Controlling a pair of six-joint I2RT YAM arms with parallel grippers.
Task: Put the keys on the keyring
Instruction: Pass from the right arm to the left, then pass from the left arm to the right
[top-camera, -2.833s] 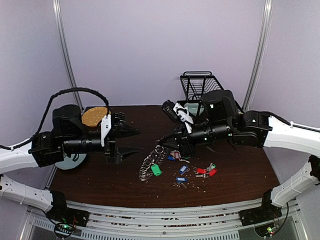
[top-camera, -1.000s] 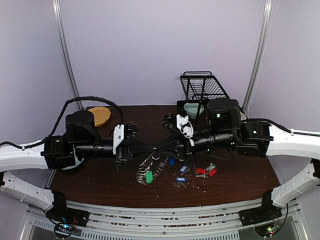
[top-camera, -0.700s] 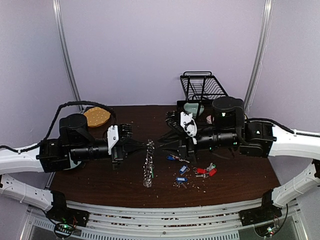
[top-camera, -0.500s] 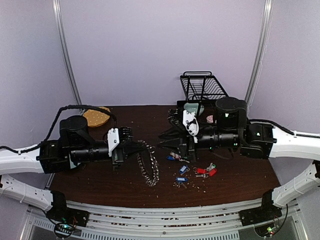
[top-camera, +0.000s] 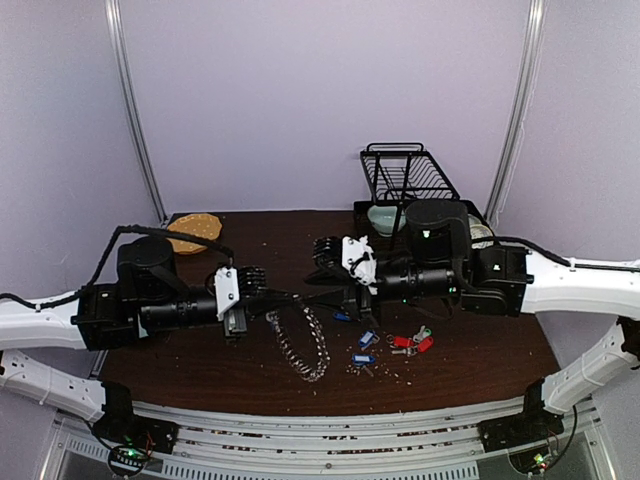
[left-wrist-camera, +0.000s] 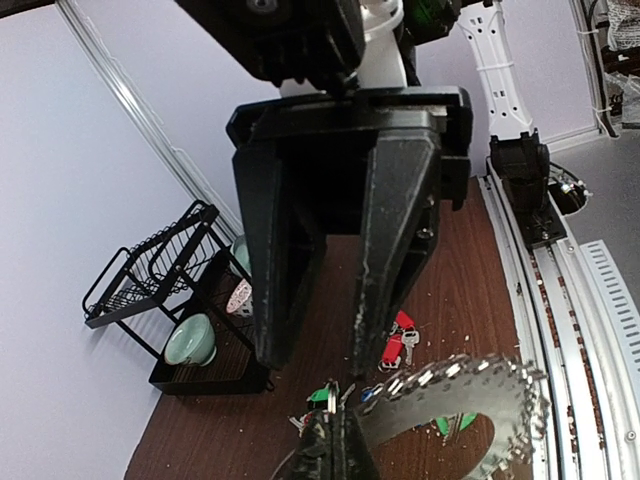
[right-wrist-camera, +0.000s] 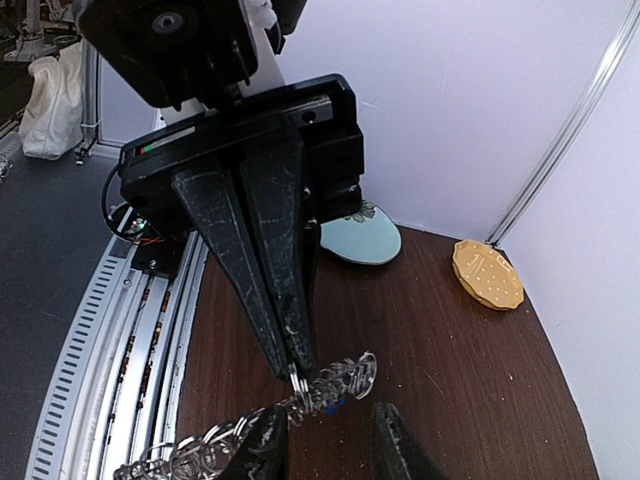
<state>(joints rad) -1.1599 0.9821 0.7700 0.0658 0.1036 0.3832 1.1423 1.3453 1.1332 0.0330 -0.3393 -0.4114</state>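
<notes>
My left gripper (top-camera: 268, 298) is shut on one end of the keyring (top-camera: 322, 348), a chain-like loop of silver split rings that hangs down to the dark table. In the right wrist view its closed fingers (right-wrist-camera: 272, 270) pinch a ring of the keyring (right-wrist-camera: 335, 383). My right gripper (top-camera: 318, 265) faces it from the right, open and holding nothing. Its tips (right-wrist-camera: 328, 450) sit just short of the chain. Keys lie loose on the table below the right arm: blue-tagged ones (top-camera: 365, 338) and red-tagged ones (top-camera: 410, 342). The left wrist view shows red tags (left-wrist-camera: 398, 345) and a green tag (left-wrist-camera: 322, 395).
A black wire dish rack (top-camera: 405, 172) with a pale green bowl (top-camera: 383, 216) stands at the back right. A yellow round dish (top-camera: 195, 222) lies at the back left, and a pale blue plate (right-wrist-camera: 360, 240) sits near the left arm. Crumbs dot the table front.
My right gripper opened and let go of the keyring. The left gripper kept the ring and drew it left, and the chain swung out into a hanging loop.
</notes>
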